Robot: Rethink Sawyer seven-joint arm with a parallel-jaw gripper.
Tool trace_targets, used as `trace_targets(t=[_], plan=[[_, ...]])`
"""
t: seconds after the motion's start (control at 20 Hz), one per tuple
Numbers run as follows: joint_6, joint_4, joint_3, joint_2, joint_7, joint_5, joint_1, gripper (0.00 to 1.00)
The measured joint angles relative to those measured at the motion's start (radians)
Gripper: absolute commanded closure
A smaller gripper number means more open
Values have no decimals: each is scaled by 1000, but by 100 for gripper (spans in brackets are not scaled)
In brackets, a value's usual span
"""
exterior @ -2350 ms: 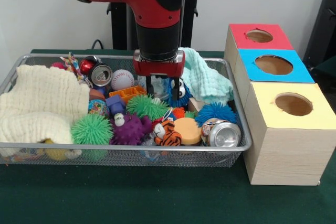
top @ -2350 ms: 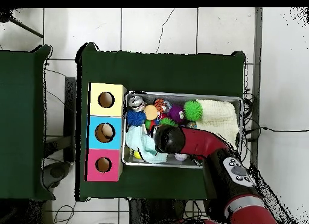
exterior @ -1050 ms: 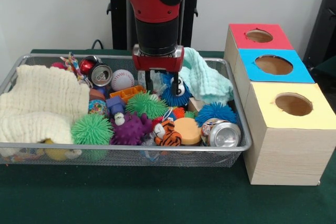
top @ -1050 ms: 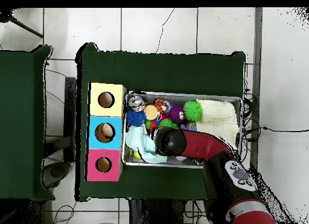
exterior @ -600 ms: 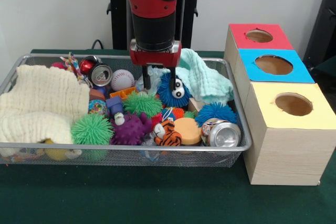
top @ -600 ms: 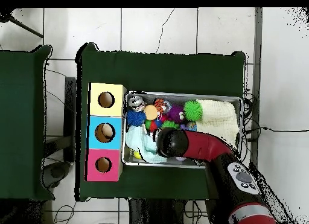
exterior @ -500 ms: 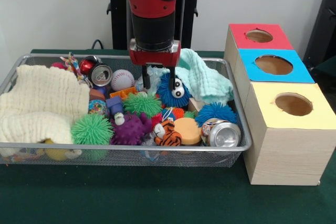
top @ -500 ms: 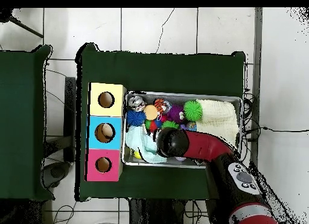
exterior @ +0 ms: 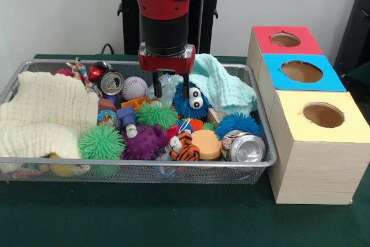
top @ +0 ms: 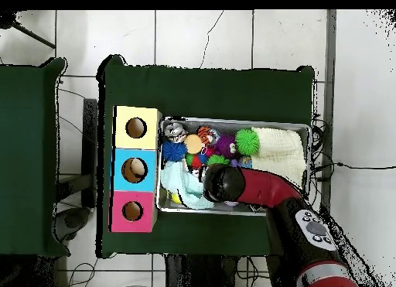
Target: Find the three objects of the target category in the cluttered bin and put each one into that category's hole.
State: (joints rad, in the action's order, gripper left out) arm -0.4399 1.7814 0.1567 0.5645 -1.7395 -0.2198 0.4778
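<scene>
Where the wire-mesh metal bin (exterior: pixel 263 143) met the green cloth table (exterior: pixel 173 218), its near rim fronted a spiky green rubber ball (exterior: pixel 101 142), a knobbly purple rubber toy (exterior: pixel 141 142), a striped tiger figure (exterior: pixel 185 147), a round orange foam disc (exterior: pixel 207 143) and a dented silver drink can (exterior: pixel 245 147) lying on its side. A cream knitted cloth (exterior: pixel 46 117) filled the bin's left end. Further in lay a second spiky green ball (exterior: pixel 159 115), a spiky blue ball (exterior: pixel 238 123) and a white baseball (exterior: pixel 134 87) beside an open red can (exterior: pixel 107 79). A fuzzy blue ball with white googly eyes (exterior: pixel 191 101) sat mid-bin, touching one finger of the gripper (exterior: pixel 171 85). The jaws stood spread, with nothing held between them. A mint-green waffle cloth (exterior: pixel 225 88) was heaped at the far right corner. Beside the bin stood a wooden box in three parts, topped yellow (exterior: pixel 321 117), blue (exterior: pixel 300 72) and red (exterior: pixel 285 40), each with one round hole.

Overhead, the red arm (top: pixel 263 189) hid the gripper and most of the blue ball; that view alone showed the tiled floor (top: pixel 201 36) around the table.
</scene>
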Motion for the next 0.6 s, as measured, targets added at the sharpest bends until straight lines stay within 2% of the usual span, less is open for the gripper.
trace_targets(t=[0.6], plan=[[0, 0, -10, -15, 0, 0, 5, 0]])
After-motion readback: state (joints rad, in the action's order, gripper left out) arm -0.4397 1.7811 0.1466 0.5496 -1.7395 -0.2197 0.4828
